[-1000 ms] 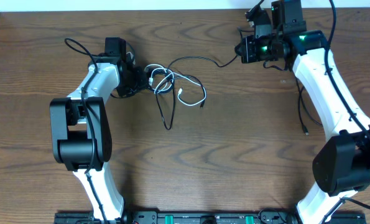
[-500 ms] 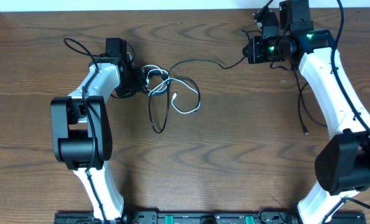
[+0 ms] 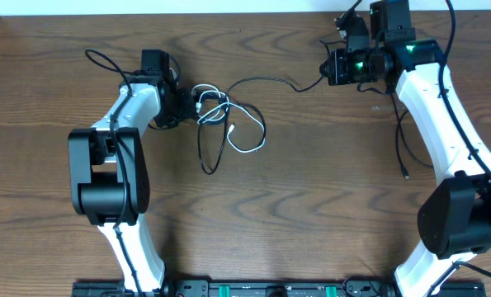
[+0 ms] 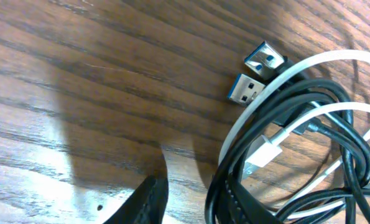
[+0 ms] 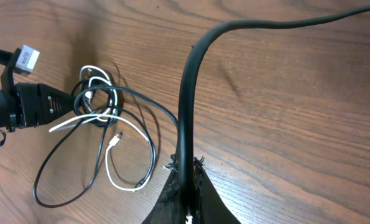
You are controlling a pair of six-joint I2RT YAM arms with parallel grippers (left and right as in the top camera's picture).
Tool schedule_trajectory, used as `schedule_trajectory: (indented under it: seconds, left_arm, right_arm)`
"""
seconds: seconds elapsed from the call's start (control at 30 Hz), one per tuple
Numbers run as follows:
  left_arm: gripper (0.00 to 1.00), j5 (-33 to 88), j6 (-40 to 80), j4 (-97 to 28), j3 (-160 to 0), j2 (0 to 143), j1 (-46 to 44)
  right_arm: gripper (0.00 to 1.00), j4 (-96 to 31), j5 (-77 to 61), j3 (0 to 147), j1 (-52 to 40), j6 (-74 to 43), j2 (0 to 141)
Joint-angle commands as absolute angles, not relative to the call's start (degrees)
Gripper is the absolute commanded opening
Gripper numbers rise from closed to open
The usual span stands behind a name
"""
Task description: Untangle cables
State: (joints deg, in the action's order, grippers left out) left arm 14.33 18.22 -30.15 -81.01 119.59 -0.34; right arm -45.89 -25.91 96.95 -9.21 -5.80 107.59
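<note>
Over by the far right edge, my right claw (image 5: 186,210) pinched the black cable (image 5: 186,93), its tug having shifted the loops (image 3: 260,132) without freeing the knot (image 5: 99,102), while I could not tell my left claw's (image 3: 186,104) grip.

I find no legible text, brand, number or sign in any view. The USB plugs (image 4: 250,87) of the cables (image 4: 296,143), just ahead of the left gripper (image 4: 185,202), show unmarked metal and blue inserts. A small white tag (image 5: 28,57), far ahead-left of the right gripper (image 5: 185,205), is too small to read.
</note>
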Motion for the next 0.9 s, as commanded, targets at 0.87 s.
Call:
schedule_trajectory:
  seconds: [0.87]
  left_arm:
    - [0.08,14.48,14.66,-30.61,-80.71,122.30,0.73]
  right_arm:
    - [0.01,-43.16,-48.86,98.08,3.73,-5.82,99.90]
